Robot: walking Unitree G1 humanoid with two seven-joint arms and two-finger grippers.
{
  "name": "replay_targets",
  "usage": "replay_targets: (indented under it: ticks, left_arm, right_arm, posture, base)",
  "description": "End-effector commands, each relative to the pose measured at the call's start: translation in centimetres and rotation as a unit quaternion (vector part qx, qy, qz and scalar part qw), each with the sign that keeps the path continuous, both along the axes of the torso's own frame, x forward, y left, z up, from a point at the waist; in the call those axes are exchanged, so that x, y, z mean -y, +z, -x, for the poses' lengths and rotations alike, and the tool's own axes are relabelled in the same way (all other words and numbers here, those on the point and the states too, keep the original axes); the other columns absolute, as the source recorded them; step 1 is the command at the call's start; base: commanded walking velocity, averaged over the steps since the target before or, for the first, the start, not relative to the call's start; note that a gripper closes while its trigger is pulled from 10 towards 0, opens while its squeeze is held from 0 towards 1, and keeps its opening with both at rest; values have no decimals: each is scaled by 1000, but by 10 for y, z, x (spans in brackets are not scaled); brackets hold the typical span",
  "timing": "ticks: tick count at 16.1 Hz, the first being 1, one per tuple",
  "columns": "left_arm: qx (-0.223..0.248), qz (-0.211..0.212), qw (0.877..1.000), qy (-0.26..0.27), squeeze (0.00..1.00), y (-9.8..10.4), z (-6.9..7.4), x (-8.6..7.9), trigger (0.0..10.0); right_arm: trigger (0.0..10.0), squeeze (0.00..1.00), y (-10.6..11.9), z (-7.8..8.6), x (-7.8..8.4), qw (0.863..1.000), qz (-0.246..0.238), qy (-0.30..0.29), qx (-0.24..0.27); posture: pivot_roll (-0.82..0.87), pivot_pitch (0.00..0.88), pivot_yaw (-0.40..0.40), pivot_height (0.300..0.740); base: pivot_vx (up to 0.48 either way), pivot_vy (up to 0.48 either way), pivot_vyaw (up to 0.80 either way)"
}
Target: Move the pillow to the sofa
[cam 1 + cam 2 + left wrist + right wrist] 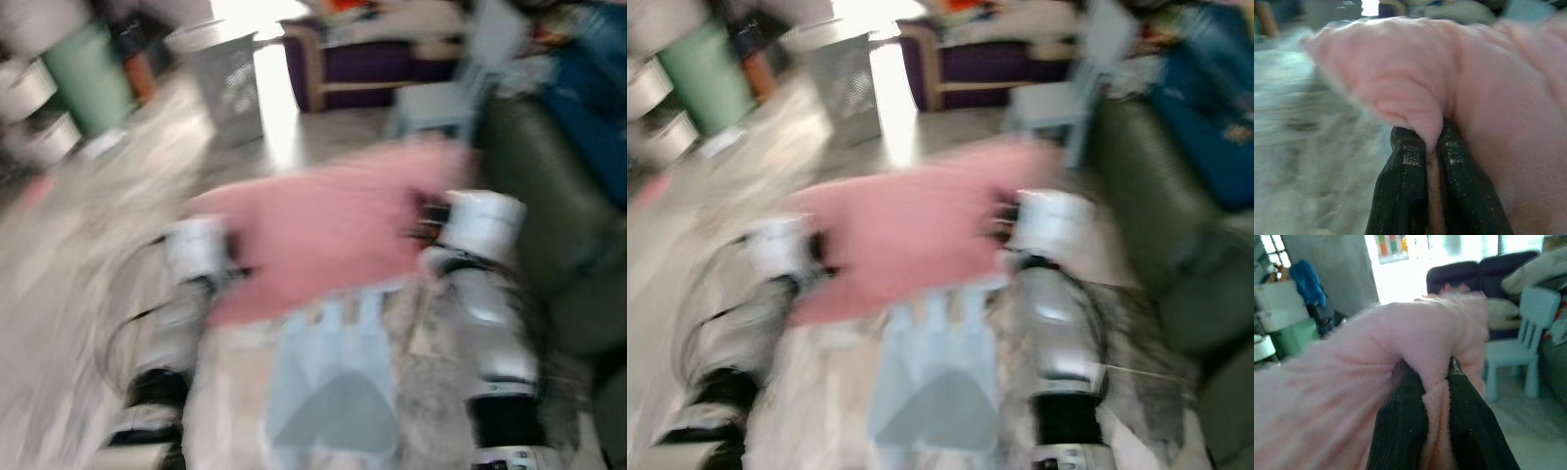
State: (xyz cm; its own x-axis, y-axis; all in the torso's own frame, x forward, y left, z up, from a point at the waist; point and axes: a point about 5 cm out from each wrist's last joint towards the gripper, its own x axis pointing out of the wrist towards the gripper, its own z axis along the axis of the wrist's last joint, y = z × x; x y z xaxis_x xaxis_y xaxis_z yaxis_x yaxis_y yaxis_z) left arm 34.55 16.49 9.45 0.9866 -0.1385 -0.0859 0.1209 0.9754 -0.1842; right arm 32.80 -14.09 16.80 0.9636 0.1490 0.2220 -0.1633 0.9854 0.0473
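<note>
Here, over a grey marbled floor (88, 255) near a dark green sofa (549, 225), the left gripper (1432, 147) and right gripper (1425, 377) pinch a soft pink fleece pillow (323, 230).

A soft pink fleece pillow (323, 235) is pinched by two black claws, left claw (1431, 147) and right claw (1426, 374). Pale blue plastic child's chair (1518, 352), dark green sofa (558, 235), grey mesh basket (230, 78), and what looks like a mottled grey stone floor (88, 245).

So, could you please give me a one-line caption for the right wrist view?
Right tool pinching a fold of the pink pillow, with a light blue chair and dark sofa beyond.
</note>
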Motion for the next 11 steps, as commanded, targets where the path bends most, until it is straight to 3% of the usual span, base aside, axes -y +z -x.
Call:
replay_targets:
  ticks: [1, 11]
  left_arm:
    - [12, 5, 999, -45, 0, 7, -4, 31, 10000]
    - [18, 4, 999, -48, 0, 9, -3, 36, 10000]
  right_arm:
    - [10000, 0, -5, 4, 25, 999, -3, -43, -7]
    - [10000, 0, -3, 5, 20, 1000, -7, -18, -9]
  posture:
    - [-204, 0, 80, 740]
    - [-206, 0, 65, 740]
  base:
    - [0, 0, 0]
    - [0, 0, 0]
